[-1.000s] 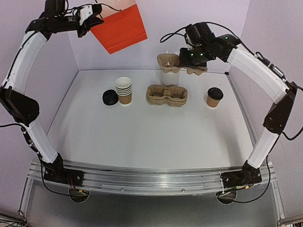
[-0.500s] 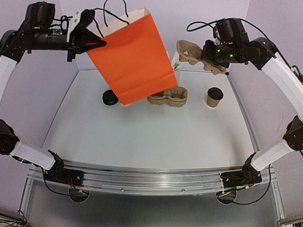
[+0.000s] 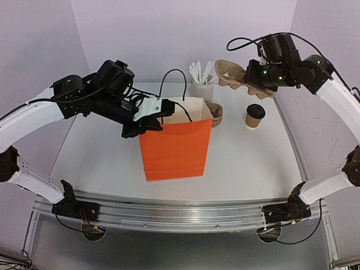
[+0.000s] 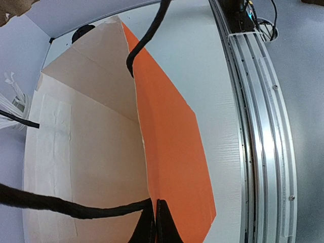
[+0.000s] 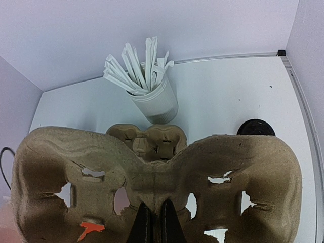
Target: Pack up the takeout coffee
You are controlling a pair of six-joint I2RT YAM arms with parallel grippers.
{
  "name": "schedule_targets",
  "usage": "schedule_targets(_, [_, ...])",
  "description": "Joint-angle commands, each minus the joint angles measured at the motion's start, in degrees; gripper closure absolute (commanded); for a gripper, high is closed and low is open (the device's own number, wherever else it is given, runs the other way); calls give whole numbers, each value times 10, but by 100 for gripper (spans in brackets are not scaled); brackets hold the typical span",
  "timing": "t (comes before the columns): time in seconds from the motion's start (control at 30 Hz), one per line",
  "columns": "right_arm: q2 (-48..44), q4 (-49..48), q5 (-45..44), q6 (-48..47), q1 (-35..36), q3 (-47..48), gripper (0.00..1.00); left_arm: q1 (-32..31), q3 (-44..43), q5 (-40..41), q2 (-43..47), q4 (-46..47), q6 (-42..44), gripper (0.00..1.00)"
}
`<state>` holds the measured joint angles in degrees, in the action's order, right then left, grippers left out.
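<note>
The takeout coffee (image 3: 255,115), a brown paper cup with a black dome lid, stands at the right back of the table; its lid shows in the right wrist view (image 5: 255,127). An orange paper bag (image 3: 173,146) stands open and upright in the middle of the table. My left gripper (image 3: 147,122) is shut on the bag's near top edge (image 4: 154,215). My right gripper (image 3: 252,76) is shut on a brown pulp cup carrier (image 5: 152,182) and holds it in the air above the back right, beyond the bag.
A white cup of wrapped straws (image 3: 201,84) stands at the back wall and also shows in the right wrist view (image 5: 152,96). More pulp carriers (image 3: 215,112) lie behind the bag. The metal rail (image 3: 180,211) runs along the near edge.
The left arm has swung the orange bag down from the air and set it upright on the table's middle. The right gripper has held the carrier high, shifting slightly right.
</note>
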<state>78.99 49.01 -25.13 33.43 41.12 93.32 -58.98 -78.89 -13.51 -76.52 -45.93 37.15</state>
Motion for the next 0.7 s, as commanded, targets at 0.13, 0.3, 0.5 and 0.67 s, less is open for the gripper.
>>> schedule_targets(0.13, [-34,-6,22,-1,-1,-36,100,-1,33,2,-8,94,-81,100])
schedule_targets(0.3, [-28,-6,30,33,-1,-43,100,-1,96,10,30,107,-38,99])
schedule_targets(0.5, [16,-6,53,57,0,-9,100,-1,110,-6,51,102,-25,65])
schedule_targets(0.67, [41,-5,72,58,2,19,100,0,34,-21,98,41,-6,26])
